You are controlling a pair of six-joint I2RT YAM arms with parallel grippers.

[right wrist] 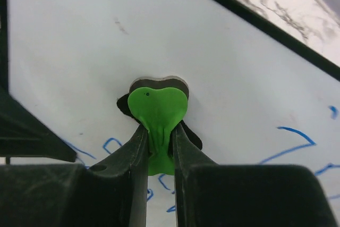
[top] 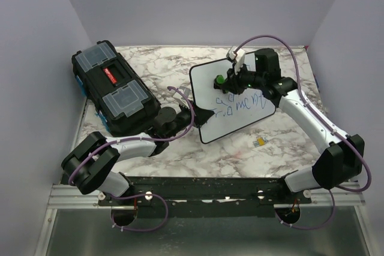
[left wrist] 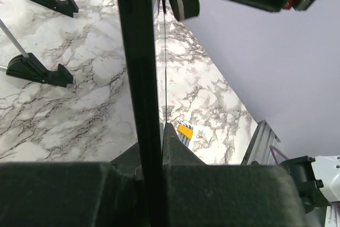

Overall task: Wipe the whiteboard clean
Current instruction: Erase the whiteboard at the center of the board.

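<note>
My left gripper point(top: 198, 113) clamps the board point(top: 207, 79), my right gripper point(right wrist: 159, 142) pinches the eraser point(right wrist: 158, 104); pressing too hard could twist the board free.

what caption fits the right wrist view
Right end effector pinches a green eraser against the whiteboard beside blue writing

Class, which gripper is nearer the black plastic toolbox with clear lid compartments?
Left. The left gripper clamps the edge of the black-framed whiteboard facing the black plastic toolbox; the right gripper presses a green eraser on the board, farther off.
</note>
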